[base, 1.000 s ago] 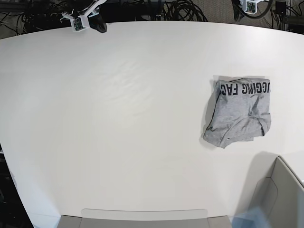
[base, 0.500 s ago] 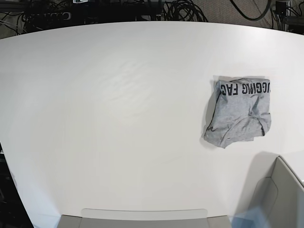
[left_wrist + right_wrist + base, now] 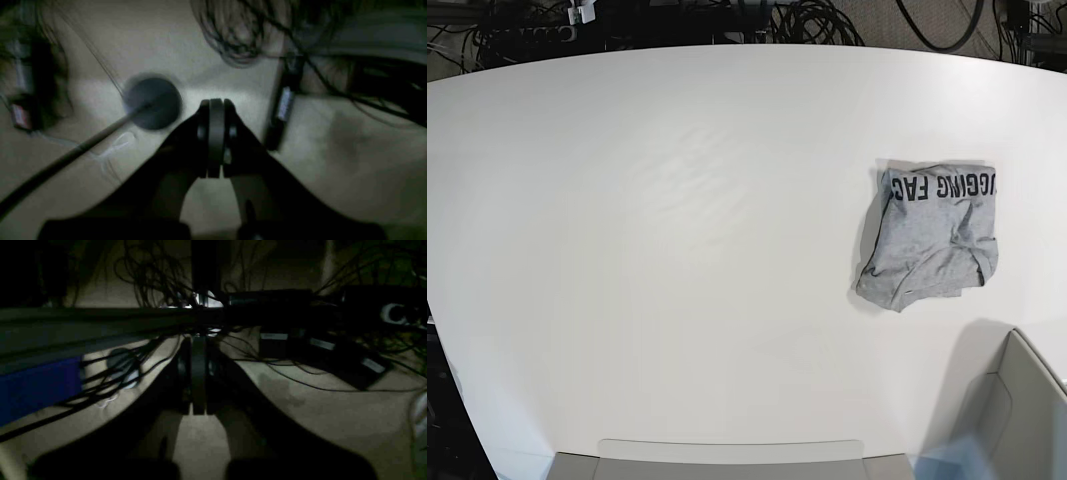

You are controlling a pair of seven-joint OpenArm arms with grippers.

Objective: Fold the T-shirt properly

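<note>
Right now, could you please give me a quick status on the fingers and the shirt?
Left gripper shut, empty. Right gripper shut, empty. T-shirt lies folded on white table. Nothing on it.

Base view bright, evenly lit, sharp; the white table (image 3: 677,250) bows at the edges from lens distortion. Both wrist views dim, soft and blurred, lit only in patches.

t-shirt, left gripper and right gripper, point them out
T-shirt (image 3: 932,240), base view, plain grey middle.
Left gripper (image 3: 215,110), left wrist view, shut tips.
Right gripper (image 3: 198,346), right wrist view, shut tips.
</note>
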